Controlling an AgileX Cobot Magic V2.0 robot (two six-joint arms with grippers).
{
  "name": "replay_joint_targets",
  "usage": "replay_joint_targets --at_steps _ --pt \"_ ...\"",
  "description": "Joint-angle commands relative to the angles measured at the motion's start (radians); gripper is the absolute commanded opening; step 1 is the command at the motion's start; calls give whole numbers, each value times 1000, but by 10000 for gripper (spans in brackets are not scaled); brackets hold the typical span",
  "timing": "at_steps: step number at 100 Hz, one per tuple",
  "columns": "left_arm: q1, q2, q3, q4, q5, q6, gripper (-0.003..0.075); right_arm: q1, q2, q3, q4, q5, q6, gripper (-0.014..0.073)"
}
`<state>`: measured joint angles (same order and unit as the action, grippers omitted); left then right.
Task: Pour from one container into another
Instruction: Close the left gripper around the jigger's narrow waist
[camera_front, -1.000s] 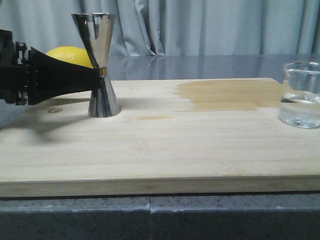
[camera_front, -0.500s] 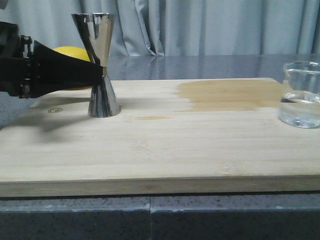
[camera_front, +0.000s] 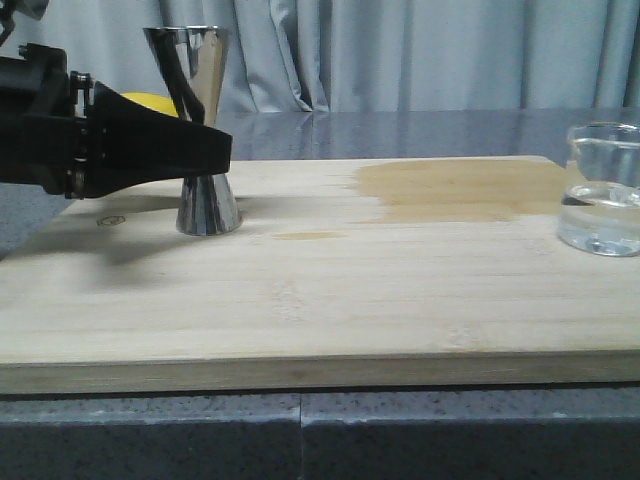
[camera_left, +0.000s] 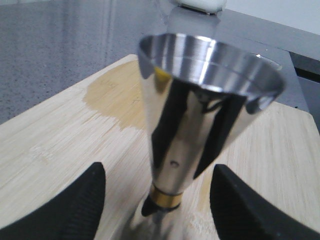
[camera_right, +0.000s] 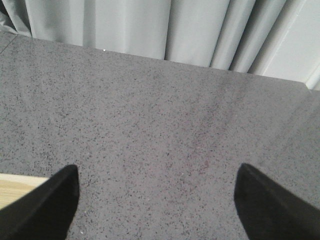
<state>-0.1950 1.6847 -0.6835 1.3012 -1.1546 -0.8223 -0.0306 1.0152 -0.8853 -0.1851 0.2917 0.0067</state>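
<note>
The steel jigger (camera_front: 205, 120) with its gold waist band stands upright on the left of the bamboo board (camera_front: 330, 290). My left gripper (camera_front: 215, 152) reaches in from the left at waist height, open, one finger on each side of the jigger (camera_left: 200, 115) with gaps to both. The clear glass beaker (camera_front: 602, 188), holding some clear liquid, stands at the board's right edge. My right gripper (camera_right: 157, 200) is open over bare grey countertop, with nothing between its fingers; it does not show in the front view.
A yellow lemon (camera_front: 150, 102) lies behind the left gripper, mostly hidden. A darker wet patch (camera_front: 460, 190) stains the board between jigger and beaker. Grey speckled counter (camera_front: 300, 440) surrounds the board, and grey curtains hang behind.
My left gripper has advanced to the right and risen slightly, so its fingers now straddle the jigger's waist instead of ending just short of it. Jigger and beaker have not moved.
</note>
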Motion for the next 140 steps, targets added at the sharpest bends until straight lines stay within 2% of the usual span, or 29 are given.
replay_joint_targets --at_steps 1,63,85,140 --pt "-7 -17 -25 -27 -208 -10 382 -6 -11 -35 -16 -93 2 575" --pt "-7 12 -25 -47 -208 -10 364 -6 -11 -35 -16 -112 2 575" --pt "-7 12 -25 -47 -208 -10 303 -6 -11 -35 -16 -112 2 575" --pt "-7 12 -54 -45 -208 -13 303 -6 -8 -35 -16 -112 2 575"
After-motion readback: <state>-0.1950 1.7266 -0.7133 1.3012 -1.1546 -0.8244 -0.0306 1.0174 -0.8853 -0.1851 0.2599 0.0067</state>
